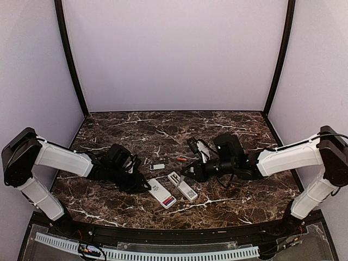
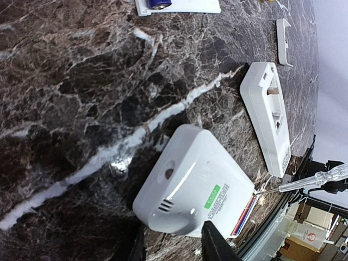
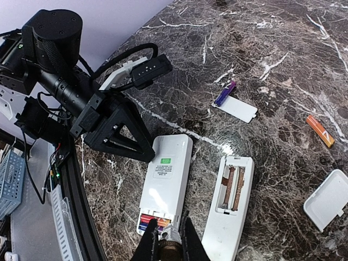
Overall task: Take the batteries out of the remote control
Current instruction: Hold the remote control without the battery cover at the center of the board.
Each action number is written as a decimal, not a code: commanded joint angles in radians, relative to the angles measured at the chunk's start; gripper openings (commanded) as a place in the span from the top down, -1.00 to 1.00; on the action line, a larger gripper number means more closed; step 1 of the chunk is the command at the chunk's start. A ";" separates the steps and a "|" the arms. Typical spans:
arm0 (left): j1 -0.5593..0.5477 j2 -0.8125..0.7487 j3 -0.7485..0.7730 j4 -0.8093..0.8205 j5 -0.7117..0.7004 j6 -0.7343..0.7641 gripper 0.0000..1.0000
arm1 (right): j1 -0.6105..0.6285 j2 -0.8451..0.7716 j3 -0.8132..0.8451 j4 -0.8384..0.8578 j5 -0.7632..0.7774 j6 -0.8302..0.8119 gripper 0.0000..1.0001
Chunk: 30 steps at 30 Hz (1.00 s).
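Right jaws clamped on screwdriver (image 2: 315, 176), tip at batteries (image 3: 151, 221); left jaws part open beside remote (image 3: 168, 174): unbraced, remote may skid, tip slipping.

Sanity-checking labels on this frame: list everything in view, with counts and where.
loaded remote: 1, white, mid-table on the left, batteries at its near end
empty remote: 1, white, just right of it, battery bay bare
loose batteries: 2, one orange, one purple, both beyond the remotes
batteries in remote: red and blue ends show, count unclear
covers: 2, white, one beside the purple battery, one right of the empty remote
screwdriver: 1, clear handle, tip at the loaded remote's open end
table: 1, dark marble
left gripper: black, fingers apart at the loaded remote's far end
right gripper: black, shut on the screwdriver
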 commanded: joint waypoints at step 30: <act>-0.038 0.060 -0.062 0.111 0.104 -0.081 0.63 | 0.028 0.073 0.021 0.095 -0.002 0.157 1.00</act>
